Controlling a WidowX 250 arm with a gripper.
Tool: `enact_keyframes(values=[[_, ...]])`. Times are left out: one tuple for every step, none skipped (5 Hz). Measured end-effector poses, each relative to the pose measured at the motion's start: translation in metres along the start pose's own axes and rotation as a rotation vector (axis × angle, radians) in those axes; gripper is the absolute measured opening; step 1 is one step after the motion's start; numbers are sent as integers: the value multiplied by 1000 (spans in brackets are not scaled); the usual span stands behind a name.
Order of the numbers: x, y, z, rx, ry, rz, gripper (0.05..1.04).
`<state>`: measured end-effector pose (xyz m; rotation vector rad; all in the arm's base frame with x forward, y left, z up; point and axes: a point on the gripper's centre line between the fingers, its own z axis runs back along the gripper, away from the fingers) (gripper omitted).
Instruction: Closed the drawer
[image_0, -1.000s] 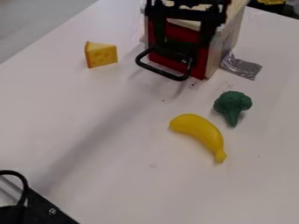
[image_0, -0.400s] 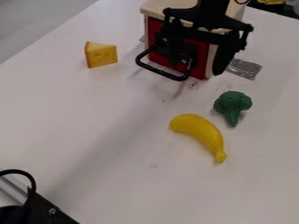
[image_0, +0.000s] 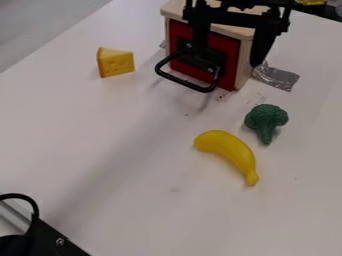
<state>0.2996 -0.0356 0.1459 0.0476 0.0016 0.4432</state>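
Observation:
The black gripper (image_0: 229, 58) hangs at the top, right of centre, over the front of the wooden box (image_0: 245, 34). Its two fingers stand apart, one before the red drawer front (image_0: 227, 54) and the other by the box's right front edge; it is open with nothing between them. The drawer front appears flush with the box frame. A black loop handle (image_0: 187, 84) sticks out from it toward the lower left, clear of the fingers. Part of the box top is hidden by the arm.
A yellow cheese wedge (image_0: 115, 62) lies left of the box. Silver tape (image_0: 276, 77) is at the box's right side. Green broccoli (image_0: 266, 121) and a yellow banana (image_0: 229, 152) lie in front. Black hardware with a cable (image_0: 43, 239) occupies the lower left corner.
The gripper has shifted to the right across the box front, tilting on the way, and uncovered more of the drawer's left part. Drawer, handle and toy food have not moved.

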Motion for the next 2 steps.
enact_keyframes(values=[[2, 1, 0, 6, -13, 1, 999], [3, 1, 0, 4, -18, 5, 999]])
